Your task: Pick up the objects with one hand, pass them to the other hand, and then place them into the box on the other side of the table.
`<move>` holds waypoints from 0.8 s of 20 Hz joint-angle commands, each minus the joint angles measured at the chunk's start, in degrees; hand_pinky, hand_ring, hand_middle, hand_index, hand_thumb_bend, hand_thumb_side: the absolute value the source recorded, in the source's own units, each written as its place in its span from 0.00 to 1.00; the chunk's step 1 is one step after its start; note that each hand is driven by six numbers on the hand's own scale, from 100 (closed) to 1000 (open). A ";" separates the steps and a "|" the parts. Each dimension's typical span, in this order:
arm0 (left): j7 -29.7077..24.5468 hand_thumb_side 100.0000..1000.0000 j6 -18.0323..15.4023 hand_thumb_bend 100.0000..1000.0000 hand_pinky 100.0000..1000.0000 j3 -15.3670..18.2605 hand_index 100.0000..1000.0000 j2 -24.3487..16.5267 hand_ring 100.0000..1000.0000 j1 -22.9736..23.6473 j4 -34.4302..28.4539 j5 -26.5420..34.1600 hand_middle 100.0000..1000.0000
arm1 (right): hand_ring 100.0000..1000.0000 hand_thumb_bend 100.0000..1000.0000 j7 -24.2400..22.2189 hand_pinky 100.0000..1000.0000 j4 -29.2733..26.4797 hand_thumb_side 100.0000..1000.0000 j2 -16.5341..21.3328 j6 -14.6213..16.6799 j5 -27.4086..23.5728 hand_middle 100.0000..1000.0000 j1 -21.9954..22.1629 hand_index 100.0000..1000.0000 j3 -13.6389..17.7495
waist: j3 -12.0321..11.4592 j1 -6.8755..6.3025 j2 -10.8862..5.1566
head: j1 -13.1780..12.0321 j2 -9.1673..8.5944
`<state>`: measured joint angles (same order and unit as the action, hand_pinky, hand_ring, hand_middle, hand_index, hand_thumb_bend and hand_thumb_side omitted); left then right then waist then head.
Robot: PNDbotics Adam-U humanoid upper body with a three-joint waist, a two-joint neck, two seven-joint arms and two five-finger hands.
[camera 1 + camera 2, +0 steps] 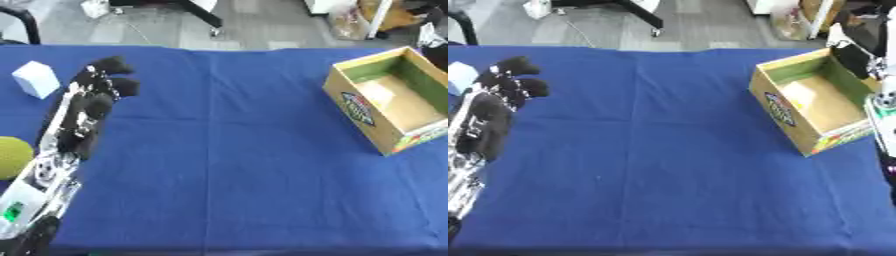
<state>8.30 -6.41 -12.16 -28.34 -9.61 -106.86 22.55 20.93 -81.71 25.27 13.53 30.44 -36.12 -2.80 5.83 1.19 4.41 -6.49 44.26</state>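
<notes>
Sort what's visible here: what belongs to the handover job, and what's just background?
Job: left hand, right hand, white block, yellow-green ball, open cardboard box.
Background: blue tablecloth, black furniture legs on the floor beyond.

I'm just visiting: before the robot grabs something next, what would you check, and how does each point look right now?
1. Left robot hand free to grasp: ok, fingers relaxed, holding nothing.
2. Objects within its reach: ok, a white block and a yellow-green ball lie near it.
3. Box ready to receive: ok, open side up, inside looks empty.
4. Right robot hand ready for the handover: cannot tell, only partly shown beside the box.
5. Blue cloth between hand and box unobstructed: ok.
</notes>
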 commanded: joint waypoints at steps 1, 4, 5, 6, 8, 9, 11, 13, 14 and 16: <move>1.15 0.50 0.81 0.98 0.70 1.75 0.78 -1.91 0.63 -0.53 -0.56 -1.90 0.64 | 0.89 0.00 -2.49 0.84 -9.14 0.13 0.79 0.48 -1.43 0.91 1.25 0.97 -1.31 | -0.09 -0.20 -0.68 | -0.96 -0.14; 2.26 0.49 3.32 1.00 0.70 3.33 0.78 -4.50 0.63 -0.80 -0.78 -5.34 0.65 | 0.88 0.00 -5.43 0.83 -14.56 0.11 -0.28 1.26 -1.12 0.89 3.66 0.96 -3.40 | -0.24 -0.23 -0.70 | -1.43 -0.14; 2.58 0.49 4.51 1.00 0.70 3.98 0.78 -5.70 0.63 -0.88 -1.00 -6.81 0.65 | 0.88 0.00 -6.53 0.83 -16.01 0.11 -0.61 1.61 -0.80 0.89 4.24 0.96 -4.14 | -0.26 -0.24 -0.71 | -1.59 -0.14; 2.92 0.48 5.82 0.99 0.70 4.71 0.78 -7.13 0.62 -0.95 -1.23 -8.31 0.64 | 0.88 0.00 -7.67 0.83 -17.26 0.11 -0.93 2.00 -0.39 0.89 4.69 0.96 -4.90 | -0.31 -0.27 -0.73 | -1.72 -0.14; 3.27 0.47 8.76 0.98 0.70 6.15 0.78 -10.23 0.62 -1.02 -1.77 -11.45 0.64 | 0.88 0.00 -9.63 0.83 -19.09 0.11 -1.65 2.66 -0.01 0.89 5.38 0.96 -6.26 | -0.40 -0.34 -0.78 | -1.84 -0.14; 2.97 0.46 10.54 0.98 0.70 6.94 0.78 -12.08 0.62 -1.01 -2.04 -13.48 0.64 | 0.88 0.00 -10.49 0.83 -19.71 0.11 -2.01 2.94 -0.11 0.89 5.65 0.96 -6.92 | -0.44 -0.37 -0.81 | -1.87 -0.14; 0.77 0.43 14.72 0.92 0.70 8.68 0.79 -16.48 0.61 -0.75 -2.14 -18.86 0.64 | 0.88 0.00 -12.06 0.83 -20.26 0.11 -2.47 3.44 -0.26 0.89 5.91 0.96 -8.11 | -0.54 -0.47 -0.88 | -1.95 -0.14; -3.39 0.39 18.54 0.84 0.70 10.24 0.79 -20.84 0.61 -0.32 -1.90 -24.15 0.64 | 0.88 0.00 -13.14 0.83 -20.20 0.12 -2.70 3.74 -0.41 0.89 6.15 0.96 -8.93 | -0.64 -0.58 -0.95 | -1.96 -0.14; -6.11 0.36 20.19 0.79 0.70 11.01 0.80 -23.27 0.61 -0.07 -1.51 -27.28 0.64 | 0.88 0.00 -13.51 0.83 -20.04 0.13 -2.70 3.83 -0.62 0.89 6.27 0.97 -9.26 | -0.71 -0.65 -0.98 | -1.98 -0.14; -12.66 0.29 22.95 0.68 0.71 12.38 0.80 -27.56 0.62 0.39 -0.45 -32.06 0.65 | 0.89 0.00 -13.97 0.83 -19.71 0.13 -2.60 3.99 -1.04 0.89 6.46 0.97 -9.70 | -0.84 -0.74 -1.03 | -2.05 -0.14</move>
<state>-1.35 14.85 -1.58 -51.37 -8.90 -107.20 -6.49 7.43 -100.66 21.95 17.36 29.81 -29.10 -12.48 5.02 1.19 4.41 -8.37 44.26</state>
